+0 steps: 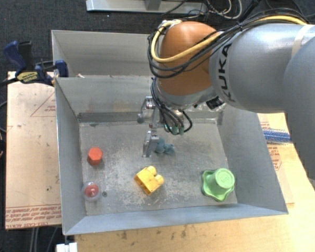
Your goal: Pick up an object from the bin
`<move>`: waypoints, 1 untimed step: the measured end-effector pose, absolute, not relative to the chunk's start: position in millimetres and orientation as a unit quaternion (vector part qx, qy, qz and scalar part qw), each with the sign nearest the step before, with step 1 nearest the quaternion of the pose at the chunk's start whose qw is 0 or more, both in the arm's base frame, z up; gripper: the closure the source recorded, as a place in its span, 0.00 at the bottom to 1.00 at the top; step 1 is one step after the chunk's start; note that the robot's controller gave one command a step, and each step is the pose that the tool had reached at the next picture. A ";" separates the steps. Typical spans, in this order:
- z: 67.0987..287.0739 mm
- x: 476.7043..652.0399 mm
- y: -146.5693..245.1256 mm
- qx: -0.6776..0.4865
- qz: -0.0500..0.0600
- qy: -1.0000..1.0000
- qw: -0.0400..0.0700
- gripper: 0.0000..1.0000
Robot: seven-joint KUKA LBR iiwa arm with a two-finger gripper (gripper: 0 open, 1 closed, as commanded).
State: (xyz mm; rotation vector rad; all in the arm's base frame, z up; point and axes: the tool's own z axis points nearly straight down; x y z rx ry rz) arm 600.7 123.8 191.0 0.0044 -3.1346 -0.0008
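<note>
Well off to my pincer's left sit a small red block (95,155), stubby and matte, and nearer the front a clear little ball (91,191) with red inside, which I judge would roll; just left of me and towards the front lies a yellow plastic toy brick (149,180), studded and hard-edged. My pincer (151,147) hangs low over the gritty metal floor of the bin (68,140); whether it is wide or narrow I cannot tell. Just beside it on the right lies a small grey-blue piece (164,149), lumpy and irregular, my likeliest pick. Closing off-centre might nudge it aside or scrape the floor. Further right towards the front sits an upturned green plastic cup (218,184) with a wavy rim.
</note>
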 end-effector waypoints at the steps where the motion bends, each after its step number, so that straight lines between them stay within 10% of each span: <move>1: 97.0 515.3 61.8 0.059 0.001 -0.998 0.006 0.00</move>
